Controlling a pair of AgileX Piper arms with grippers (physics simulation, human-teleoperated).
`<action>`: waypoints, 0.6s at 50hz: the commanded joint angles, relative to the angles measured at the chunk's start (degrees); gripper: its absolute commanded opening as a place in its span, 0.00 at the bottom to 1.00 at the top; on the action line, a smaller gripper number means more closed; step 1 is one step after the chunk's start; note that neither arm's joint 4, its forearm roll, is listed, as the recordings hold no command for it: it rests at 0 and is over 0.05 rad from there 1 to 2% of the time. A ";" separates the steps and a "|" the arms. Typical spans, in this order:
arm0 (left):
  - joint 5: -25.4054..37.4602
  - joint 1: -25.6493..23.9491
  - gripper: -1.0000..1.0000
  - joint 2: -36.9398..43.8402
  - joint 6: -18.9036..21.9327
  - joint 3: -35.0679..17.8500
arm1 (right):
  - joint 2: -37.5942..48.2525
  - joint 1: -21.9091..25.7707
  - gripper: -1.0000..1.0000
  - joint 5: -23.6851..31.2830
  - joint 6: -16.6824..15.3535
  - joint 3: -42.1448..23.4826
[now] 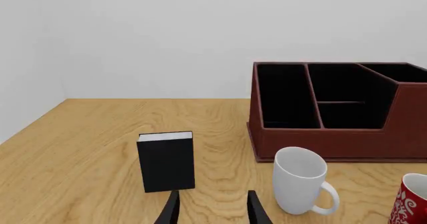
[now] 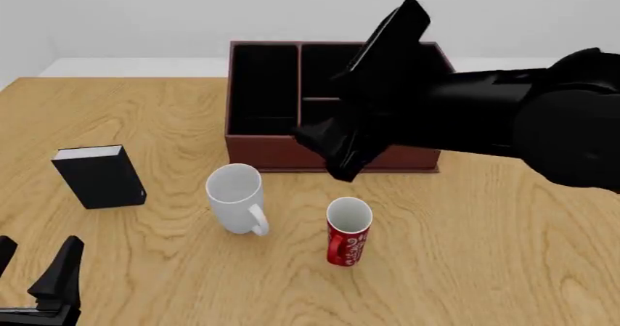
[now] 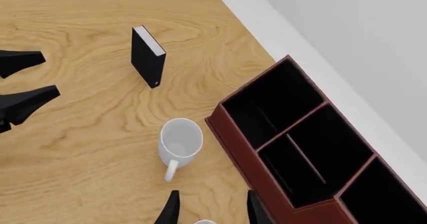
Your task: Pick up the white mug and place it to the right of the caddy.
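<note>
Before the caddy (image 2: 329, 152) stands the mug (image 2: 235, 198), untouched; both grippers, left (image 2: 34, 268) and right (image 3: 210, 209), gape empty.

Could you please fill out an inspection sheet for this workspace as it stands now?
Surface: wooden table, light grain, no spills seen.
White mug: upright on the table, in front of the caddy, not held.
Caddy: upright toward the back of the table, compartments look empty.
Clutter: red mug upright beside the white mug, on its right; black book standing on end at the left.
Left gripper: open, holding nothing, low at the near left edge.
Right gripper: open, holding nothing, raised above the mugs in front of the caddy.
Cables: nothing seen.
Surroundings: plain pale wall behind the table.
</note>
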 commanded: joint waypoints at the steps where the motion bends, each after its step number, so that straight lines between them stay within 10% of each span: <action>1: 0.00 0.00 1.00 0.00 0.00 0.00 | 3.36 1.71 1.00 -0.24 0.86 -1.19; 30: 0.00 0.00 1.00 0.00 0.00 0.00 | 9.81 3.45 1.00 -1.72 7.24 -4.36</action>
